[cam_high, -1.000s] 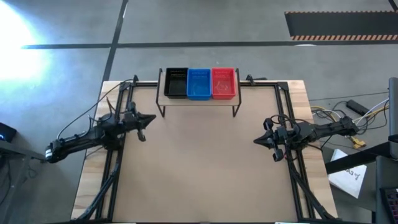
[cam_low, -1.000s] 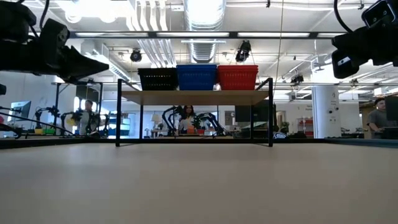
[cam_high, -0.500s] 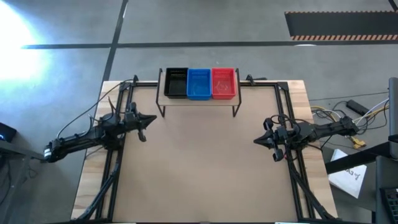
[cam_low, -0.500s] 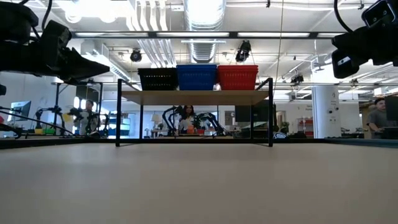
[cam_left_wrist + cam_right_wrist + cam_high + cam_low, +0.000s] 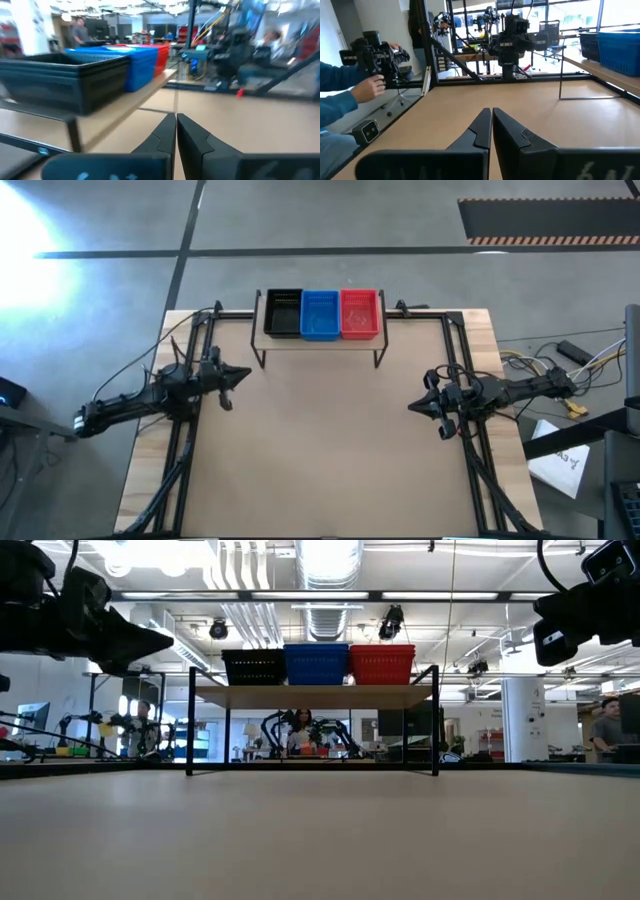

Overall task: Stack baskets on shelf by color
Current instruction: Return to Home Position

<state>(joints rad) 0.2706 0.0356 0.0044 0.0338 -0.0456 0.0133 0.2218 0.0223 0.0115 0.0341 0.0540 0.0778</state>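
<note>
The shelf [image 5: 320, 342], a light-wood plank on black wire legs, stands at the table's far edge. On its top [image 5: 315, 696] sit three basket stacks side by side: black [image 5: 283, 313], blue [image 5: 319, 314] and red [image 5: 359, 313]. In the low view they show as black [image 5: 254, 667], blue [image 5: 317, 664] and red [image 5: 382, 664]. My left gripper [image 5: 243, 372] is shut, hovering near the shelf's left legs with nothing in it; its wrist view looks past the shut tips [image 5: 176, 117] at the black stack [image 5: 65, 80]. My right gripper [image 5: 410, 408] is shut too, held in the air at the table's right side.
A broad bare brown tabletop [image 5: 320, 450] spreads between the two arms and in front of the shelf. Black frame rails [image 5: 190, 380] run along both sides. In the right wrist view a person's hand in a blue sleeve [image 5: 350, 95] holds a device beyond the table's edge.
My left gripper has moved a little while staying shut. The baskets, the shelf and my right arm have kept still.
</note>
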